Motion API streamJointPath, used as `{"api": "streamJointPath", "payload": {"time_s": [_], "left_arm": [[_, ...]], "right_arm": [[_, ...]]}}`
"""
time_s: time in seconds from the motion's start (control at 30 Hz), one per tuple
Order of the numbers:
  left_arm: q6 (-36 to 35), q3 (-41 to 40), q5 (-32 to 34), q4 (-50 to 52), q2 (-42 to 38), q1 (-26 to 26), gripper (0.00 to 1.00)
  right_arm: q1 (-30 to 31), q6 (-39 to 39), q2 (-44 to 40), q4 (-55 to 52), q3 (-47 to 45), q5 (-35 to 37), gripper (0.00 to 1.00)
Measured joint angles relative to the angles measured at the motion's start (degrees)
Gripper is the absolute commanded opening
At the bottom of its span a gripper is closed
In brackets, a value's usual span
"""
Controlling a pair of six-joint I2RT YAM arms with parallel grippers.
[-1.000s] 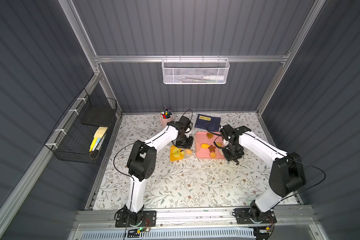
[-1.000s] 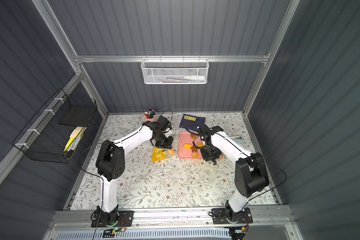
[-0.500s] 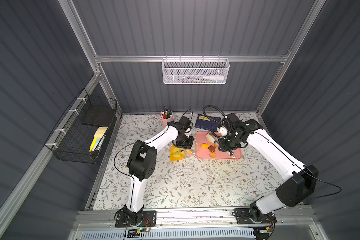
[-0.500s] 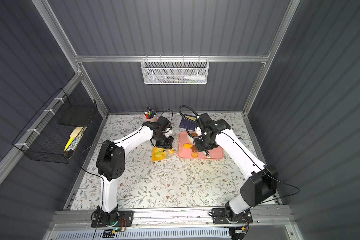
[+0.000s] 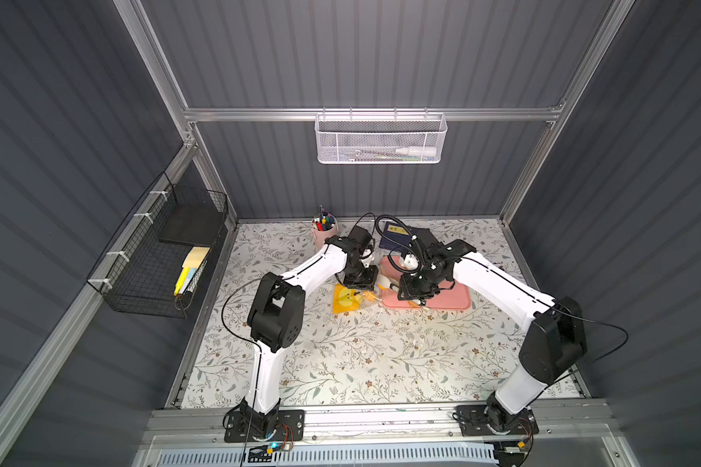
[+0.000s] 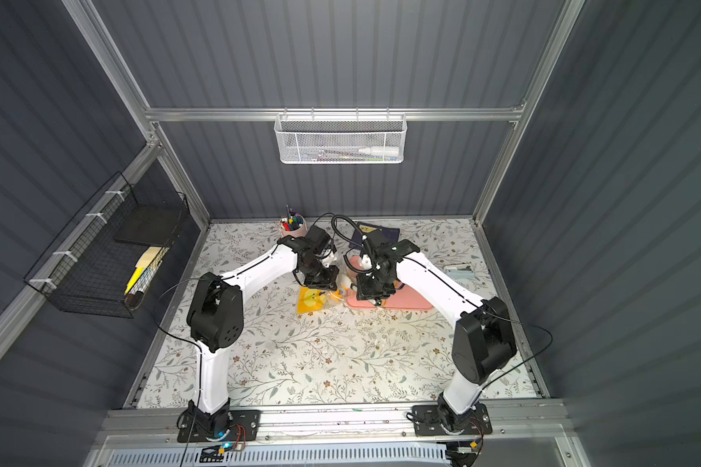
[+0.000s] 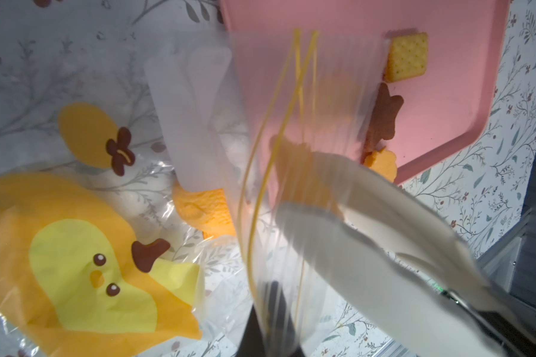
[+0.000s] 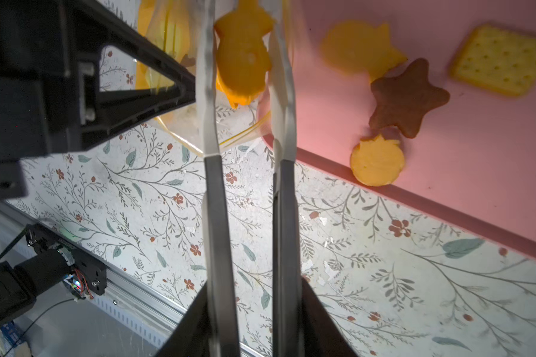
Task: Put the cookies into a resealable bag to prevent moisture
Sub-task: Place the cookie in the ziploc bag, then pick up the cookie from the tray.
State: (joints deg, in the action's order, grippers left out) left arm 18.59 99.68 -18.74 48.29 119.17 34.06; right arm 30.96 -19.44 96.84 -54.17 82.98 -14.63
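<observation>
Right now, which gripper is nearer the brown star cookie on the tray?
Right. The right gripper, with an orange cookie between its fingers, sits beside the brown star cookie; the left gripper, clamped on the bag, is farther off beyond it.

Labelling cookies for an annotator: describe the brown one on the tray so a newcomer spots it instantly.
On the floral table sits a pink tray. Near its edge, the star cookie lies between a square cracker and a round orange cookie. It alone is dark brown and five-pointed; its neighbours are orange-yellow.
</observation>
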Motion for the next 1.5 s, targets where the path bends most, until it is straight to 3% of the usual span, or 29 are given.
{"api": "streamJointPath", "payload": {"time_s": [0.3, 0.53, 0.77, 1.07, 1.27, 1.37, 1.5], "left_arm": [[0.02, 0.00, 0.11, 0.07, 0.00, -0.04, 0.00], [0.02, 0.02, 1.40, 0.09, 0.00, -0.04, 0.00], [0.02, 0.00, 1.99, 0.09, 0.00, -0.04, 0.00], [0.00, 0.00, 2.67, 0.50, 0.00, -0.04, 0.00], [0.00, 0.02, 2.64, 0.50, 0.00, -0.04, 0.00], [0.00, 0.02, 2.64, 0.48, 0.00, -0.04, 0.00], [0.00, 0.00, 2.64, 0.48, 0.00, -0.04, 0.00]], "right_arm": [[-1.05, 0.61, -5.55, 1.20, -1.03, -0.28, 0.53], [-8.74, 4.24, -13.49, -2.49, -1.62, 6.69, 0.54], [-9.92, 6.97, -4.15, -6.19, -1.66, 18.25, 0.53], [-9.90, 9.03, 5.60, -7.43, -0.07, 25.00, 0.53], [-9.88, 9.70, 5.62, -9.16, 0.17, 29.07, 0.55], [-9.90, 9.88, 4.28, -9.49, 0.17, 29.27, 0.62], [-9.88, 9.88, 2.49, -9.46, 0.20, 28.26, 0.62]]}}
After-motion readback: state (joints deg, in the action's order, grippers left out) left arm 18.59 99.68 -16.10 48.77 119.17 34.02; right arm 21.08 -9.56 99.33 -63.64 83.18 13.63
